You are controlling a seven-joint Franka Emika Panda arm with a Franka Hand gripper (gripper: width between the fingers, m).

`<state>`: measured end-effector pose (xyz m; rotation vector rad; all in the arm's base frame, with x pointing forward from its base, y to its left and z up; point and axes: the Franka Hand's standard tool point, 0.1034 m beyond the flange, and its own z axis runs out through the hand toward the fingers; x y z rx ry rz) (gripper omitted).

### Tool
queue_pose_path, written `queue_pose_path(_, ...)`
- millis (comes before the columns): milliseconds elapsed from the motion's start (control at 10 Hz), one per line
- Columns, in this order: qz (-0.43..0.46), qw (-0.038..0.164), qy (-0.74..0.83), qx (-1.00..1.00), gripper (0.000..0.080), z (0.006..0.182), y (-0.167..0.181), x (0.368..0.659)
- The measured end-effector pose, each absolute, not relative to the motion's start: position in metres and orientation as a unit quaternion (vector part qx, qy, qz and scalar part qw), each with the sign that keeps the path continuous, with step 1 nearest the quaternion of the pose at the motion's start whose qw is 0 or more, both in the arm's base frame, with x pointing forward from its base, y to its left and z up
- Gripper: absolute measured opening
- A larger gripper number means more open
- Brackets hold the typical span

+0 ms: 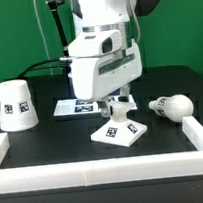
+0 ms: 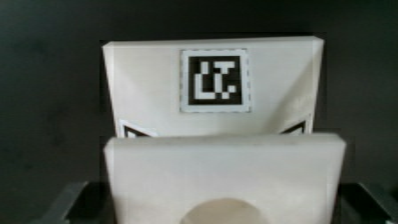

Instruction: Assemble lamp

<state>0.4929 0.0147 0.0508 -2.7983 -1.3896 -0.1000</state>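
One part, the square base block, lies straight below my gripper, mid-table; the jaws pinch it by its top. The bulb lies on its side at the exterior view's right, long axis left-right.

the marker board lies on the black table just behind the jaws; a white rim runs in front of them, green backdrop far behind.
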Motion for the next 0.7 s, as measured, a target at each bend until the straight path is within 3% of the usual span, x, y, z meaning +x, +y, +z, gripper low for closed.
queue_pose_path(400,-0.044,0.015,-0.267,-0.963,0.0537,0.051,0.035,0.497)
queue_pose_path(700,-0.054,0.028,-0.129,-0.990,0.0537,0.052,0.058,0.517)
